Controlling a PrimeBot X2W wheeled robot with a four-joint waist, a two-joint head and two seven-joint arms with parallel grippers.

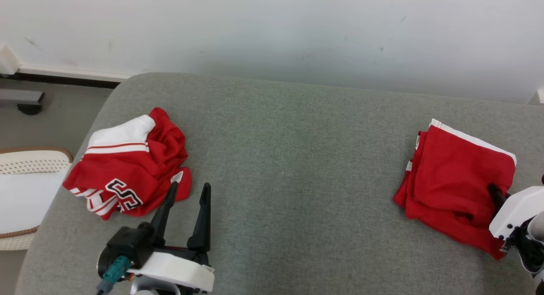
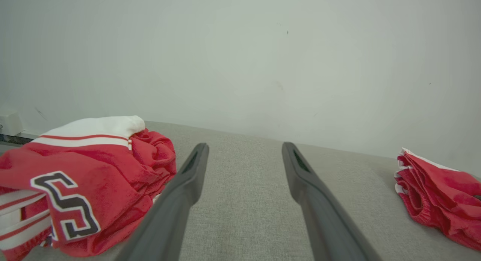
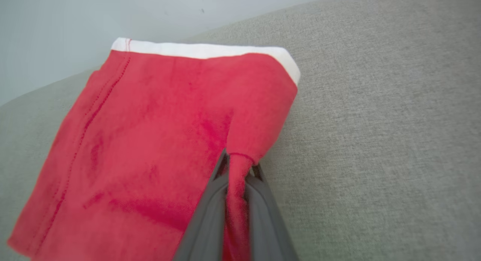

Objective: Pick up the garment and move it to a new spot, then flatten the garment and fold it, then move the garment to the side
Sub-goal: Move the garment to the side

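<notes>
The folded red garment [image 1: 459, 176] is laid at the right end of the grey cushion [image 1: 297, 167]. A pinch of its near edge is clamped between the closed fingers of the right gripper [image 3: 240, 167]. The left gripper [image 1: 189, 186] is spread wide and empty, just beside a crumpled red jersey [image 1: 127, 167].

Right gripper [image 3: 237, 167] pinching a fold of folded red garment [image 3: 150, 140], white trim, grey cushion [image 3: 375, 122]

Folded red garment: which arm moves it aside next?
Right. The right fingers are shut on the folded red garment; the left fingers stand open across the cushion, beside the crumpled jersey.
</notes>
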